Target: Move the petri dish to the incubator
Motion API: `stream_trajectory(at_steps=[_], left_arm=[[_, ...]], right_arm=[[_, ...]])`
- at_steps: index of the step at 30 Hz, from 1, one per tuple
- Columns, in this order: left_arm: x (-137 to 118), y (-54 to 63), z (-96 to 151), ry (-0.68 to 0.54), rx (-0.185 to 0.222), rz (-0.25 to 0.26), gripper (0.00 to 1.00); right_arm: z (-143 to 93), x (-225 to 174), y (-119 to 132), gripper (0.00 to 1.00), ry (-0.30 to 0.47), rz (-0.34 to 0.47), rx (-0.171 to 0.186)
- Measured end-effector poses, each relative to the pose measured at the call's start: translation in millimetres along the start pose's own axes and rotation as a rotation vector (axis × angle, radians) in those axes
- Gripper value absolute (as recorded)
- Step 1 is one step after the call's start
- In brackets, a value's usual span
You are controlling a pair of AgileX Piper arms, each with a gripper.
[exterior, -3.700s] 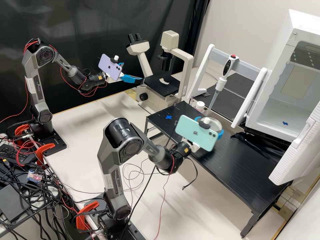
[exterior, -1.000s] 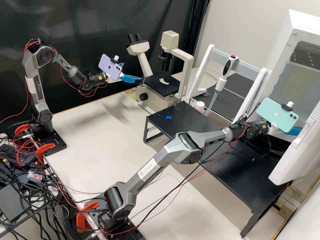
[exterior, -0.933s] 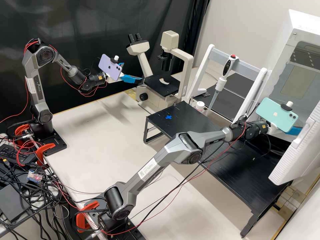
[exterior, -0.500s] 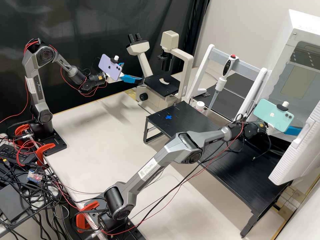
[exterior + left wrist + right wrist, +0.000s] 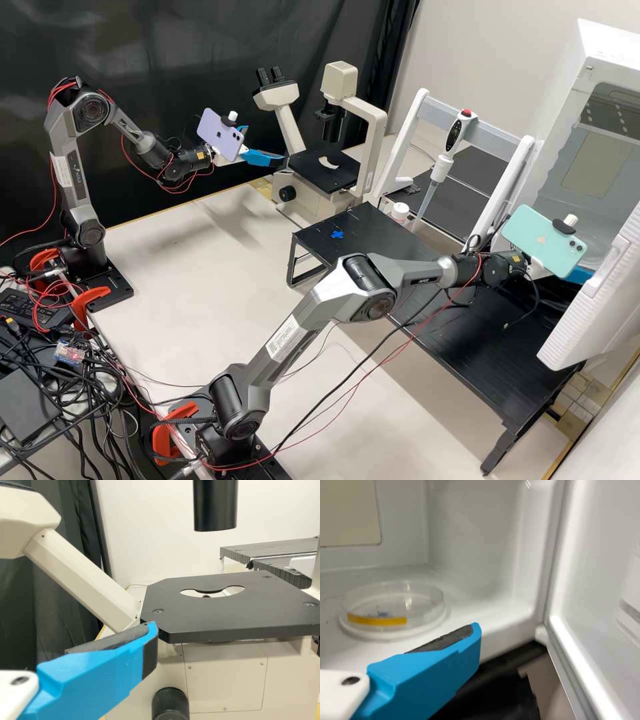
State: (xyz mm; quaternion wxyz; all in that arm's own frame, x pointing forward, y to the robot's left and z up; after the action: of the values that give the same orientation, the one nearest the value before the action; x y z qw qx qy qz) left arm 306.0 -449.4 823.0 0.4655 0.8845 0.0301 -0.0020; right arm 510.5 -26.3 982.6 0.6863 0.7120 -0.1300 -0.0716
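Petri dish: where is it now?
In the right wrist view, the petri dish lies on the floor of the incubator, inside its open door; the incubator stands at the high view's right.

Grey-black arms — red cables looping

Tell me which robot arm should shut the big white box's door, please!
Right, probably: the right gripper is at the incubator, close to the open door, and the petri dish already sits inside. The left gripper is away beside the microscope.
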Motion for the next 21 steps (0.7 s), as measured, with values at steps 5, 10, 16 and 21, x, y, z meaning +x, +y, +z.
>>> stream_trajectory(at_steps=[5,10,16,21], left_arm=[[0.0,0.0,0.0,0.0,0.0,0.0,1.0],[0.0,0.0,0.0,0.0,0.0,0.0,1.0],[0.0,0.0,0.0,0.0,0.0,0.0,1.0],[0.0,0.0,0.0,0.0,0.0,0.0,1.0]], right_arm=[[7.0,-33.5,6.8,1.0,0.016,0.056,0.038],[14.4,-79.4,1.5,1.0,0.041,0.096,0.03],[8.0,-160.9,-2.7,1.0,0.192,0.208,0.032],[-0.2,-215.1,-10.6,1.0,0.342,0.3,0.032]])
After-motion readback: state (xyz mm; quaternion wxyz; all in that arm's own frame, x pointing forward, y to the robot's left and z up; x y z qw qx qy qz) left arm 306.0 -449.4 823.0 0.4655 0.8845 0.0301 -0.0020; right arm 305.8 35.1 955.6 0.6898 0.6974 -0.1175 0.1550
